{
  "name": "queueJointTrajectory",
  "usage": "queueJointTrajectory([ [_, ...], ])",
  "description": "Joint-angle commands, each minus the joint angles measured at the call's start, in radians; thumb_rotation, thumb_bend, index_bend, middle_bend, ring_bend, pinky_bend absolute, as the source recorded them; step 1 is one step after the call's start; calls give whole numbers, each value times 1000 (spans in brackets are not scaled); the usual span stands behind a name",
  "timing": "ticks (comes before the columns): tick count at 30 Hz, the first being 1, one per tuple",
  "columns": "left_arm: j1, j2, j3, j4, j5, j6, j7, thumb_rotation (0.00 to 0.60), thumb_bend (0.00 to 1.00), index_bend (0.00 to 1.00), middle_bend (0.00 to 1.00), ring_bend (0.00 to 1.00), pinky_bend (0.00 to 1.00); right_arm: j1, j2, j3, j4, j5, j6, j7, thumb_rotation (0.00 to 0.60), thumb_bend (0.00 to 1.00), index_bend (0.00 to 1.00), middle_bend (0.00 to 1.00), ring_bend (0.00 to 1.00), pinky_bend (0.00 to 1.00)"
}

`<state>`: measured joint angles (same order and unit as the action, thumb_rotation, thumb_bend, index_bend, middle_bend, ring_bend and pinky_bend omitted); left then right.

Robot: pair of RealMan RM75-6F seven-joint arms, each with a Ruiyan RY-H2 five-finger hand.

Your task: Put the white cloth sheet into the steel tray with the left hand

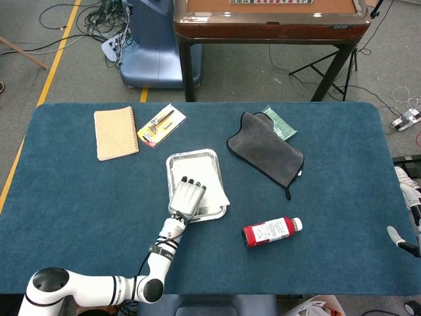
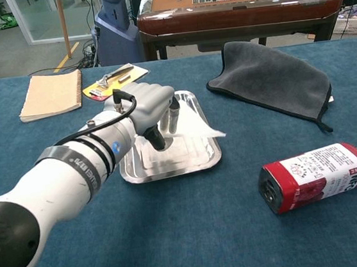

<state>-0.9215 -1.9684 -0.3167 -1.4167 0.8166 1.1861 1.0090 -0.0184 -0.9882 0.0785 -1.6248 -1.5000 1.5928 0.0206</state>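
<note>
— Where does the left hand (image 1: 186, 199) stand?

— Over the near half of the steel tray (image 1: 195, 160), fingers curled down onto the white cloth sheet (image 1: 221, 197). From the chest camera the hand (image 2: 145, 109) looks half open, fingertips reaching down at the sheet (image 2: 197, 130) inside the tray (image 2: 210, 159). Whether it pinches the cloth or merely presses on it, I cannot tell.

— And the cloth itself?

— Mostly in the tray, lying across its floor, with one corner sticking out over the tray's right rim above the blue table (image 1: 79, 197).

— The right hand?

— Only a sliver of white shows at the far right edge of the head view (image 1: 408, 210), well apart from everything. Its fingers cannot be read.

— What else lies on the table?

— A red bottle (image 1: 272, 231) on its side, near the tray's right corner; a grey towel (image 1: 266, 153) spread beyond it, covering part of a green packet (image 1: 282, 124). A tan spiral notebook (image 1: 116, 133) and a yellow carded tool pack (image 1: 161, 124) sit at the far left.
</note>
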Motion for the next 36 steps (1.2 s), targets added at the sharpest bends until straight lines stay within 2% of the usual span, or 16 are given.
queueJointTrajectory([
  [1,-4,0,1,-1,-5,0,1,600,271,361,408,335,263,-2,0,-1,1,0,2,3,600,244,113,181,75,174],
  [4,-9,0,2,-4,-9,4,5,600,249,236,362,297,260,-4,-1,0,4,0,5,7,600,245,113,181,75,174],
  [11,-18,7,10,-14,-50,1,31,600,223,102,251,202,219,-7,-3,-2,9,-1,5,15,600,244,113,182,76,174],
  [16,-29,15,14,-24,-78,-17,43,600,153,3,156,103,159,-8,-3,-2,11,-7,10,18,600,245,113,181,75,174],
  [21,-38,30,8,-34,-102,-32,34,600,99,0,110,52,110,-12,-5,-2,16,-3,12,24,600,246,113,181,75,174],
  [36,-71,42,16,-38,-162,-9,71,600,96,0,104,43,103,-20,-10,-3,28,-6,19,39,600,245,113,182,75,174],
])
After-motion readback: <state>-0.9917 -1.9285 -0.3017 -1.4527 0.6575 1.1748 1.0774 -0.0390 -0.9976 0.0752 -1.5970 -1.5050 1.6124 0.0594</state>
